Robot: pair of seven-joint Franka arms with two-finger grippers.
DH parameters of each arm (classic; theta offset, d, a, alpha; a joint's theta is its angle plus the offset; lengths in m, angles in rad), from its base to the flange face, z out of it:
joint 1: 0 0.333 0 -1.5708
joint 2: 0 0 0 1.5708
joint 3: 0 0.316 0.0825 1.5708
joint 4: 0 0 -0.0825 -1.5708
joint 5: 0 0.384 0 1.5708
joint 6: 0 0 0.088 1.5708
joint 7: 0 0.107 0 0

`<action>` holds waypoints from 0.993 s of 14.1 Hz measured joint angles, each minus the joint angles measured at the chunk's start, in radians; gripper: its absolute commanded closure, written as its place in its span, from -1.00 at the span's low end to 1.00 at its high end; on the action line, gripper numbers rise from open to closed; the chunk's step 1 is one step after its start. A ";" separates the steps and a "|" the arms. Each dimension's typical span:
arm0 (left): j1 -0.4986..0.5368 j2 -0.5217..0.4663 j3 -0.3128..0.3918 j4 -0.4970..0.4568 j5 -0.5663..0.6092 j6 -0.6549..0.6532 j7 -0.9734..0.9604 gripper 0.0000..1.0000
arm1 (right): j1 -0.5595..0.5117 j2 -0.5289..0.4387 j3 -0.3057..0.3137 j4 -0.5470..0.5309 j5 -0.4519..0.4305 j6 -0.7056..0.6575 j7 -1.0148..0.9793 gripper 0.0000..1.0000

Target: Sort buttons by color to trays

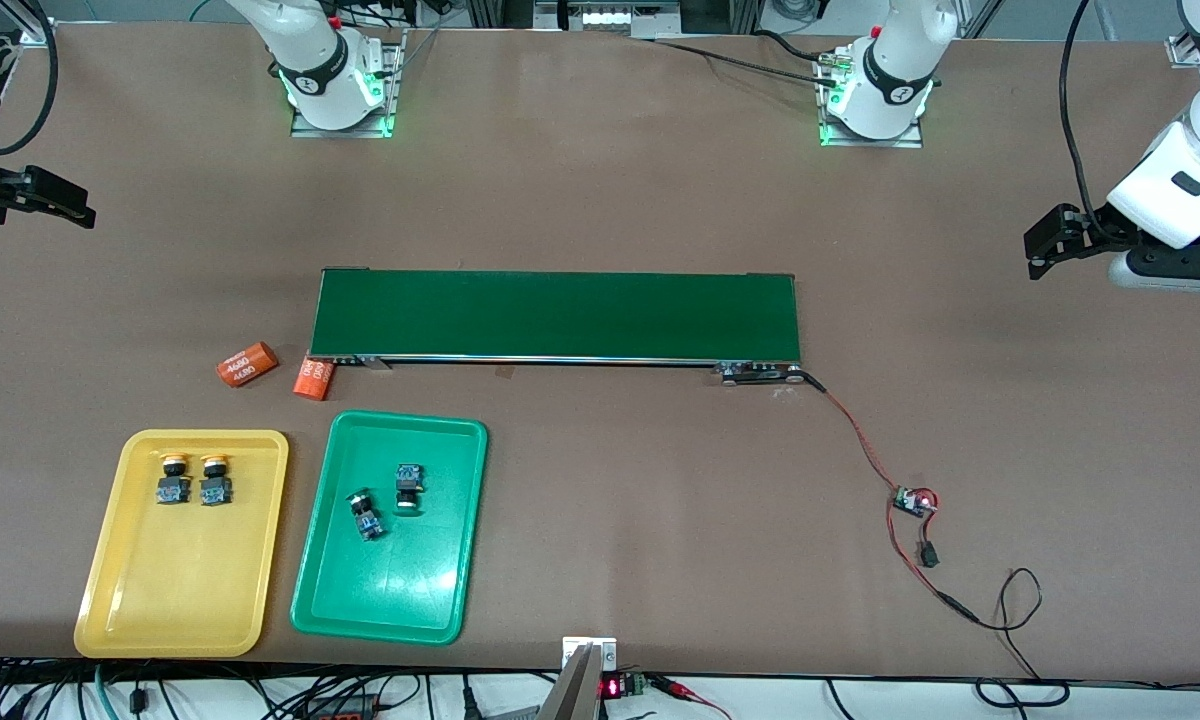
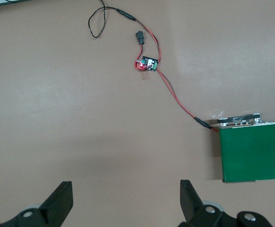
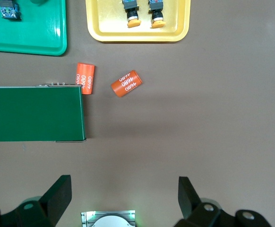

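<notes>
Four buttons already sit where their colors send them, so you look to be at the end of the sort. Start at the table's edge nearest the front camera, toward the right arm's end: the yellow tray point(image 1: 182, 545) lies near that corner, with the green tray point(image 1: 392, 527) just beside it toward the table's middle. The two yellow-capped buttons point(image 1: 192, 479) lie side by side in the yellow tray's half away from the camera, caps pointing toward the robots. The two green-capped buttons point(image 1: 388, 499) lie close together near the green tray's middle, one of them skewed. Each pair matches its tray, which I judge is exactly what the task asks.

Farther from the camera, two orange cylinders point(image 1: 247, 364) with white print lie on the bare table, one touching the conveyor belt's point(image 1: 556, 316) corner, the other just beside it. They are not buttons, so you can leave them. The belt stretches across the table's middle with nothing on it, and a red-and-black wire point(image 1: 865, 450) runs from its end to a small circuit board point(image 1: 912, 502).

Farthest back, both arms wait at the table's ends. Your right gripper point(image 3: 123, 194) hovers over bare table near the belt's end, jaws spread wide and holding nothing. Your left gripper point(image 2: 125, 198) hovers over bare table at the other end, equally wide apart and empty. Nothing seems left to pick.
</notes>
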State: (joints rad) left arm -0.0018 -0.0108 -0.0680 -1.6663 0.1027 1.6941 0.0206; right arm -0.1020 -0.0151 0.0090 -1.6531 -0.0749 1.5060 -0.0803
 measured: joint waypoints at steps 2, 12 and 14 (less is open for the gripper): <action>0.000 0.000 0.000 0.000 0.000 0.000 0.000 -1.00 | 0.002 0.001 0.001 0.000 0.008 0.000 0.002 -1.00; 0.000 0.000 0.000 0.000 0.000 0.000 0.000 -1.00 | 0.025 0.017 0.002 0.001 0.096 0.001 0.003 -1.00; 0.000 0.000 0.000 0.000 0.000 0.000 0.000 -1.00 | 0.046 0.017 0.003 0.002 0.096 0.001 0.004 -1.00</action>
State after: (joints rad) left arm -0.0017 -0.0108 -0.0680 -1.6663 0.1027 1.6941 0.0206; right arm -0.0555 0.0022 0.0124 -1.6511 0.0215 1.5069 -0.0766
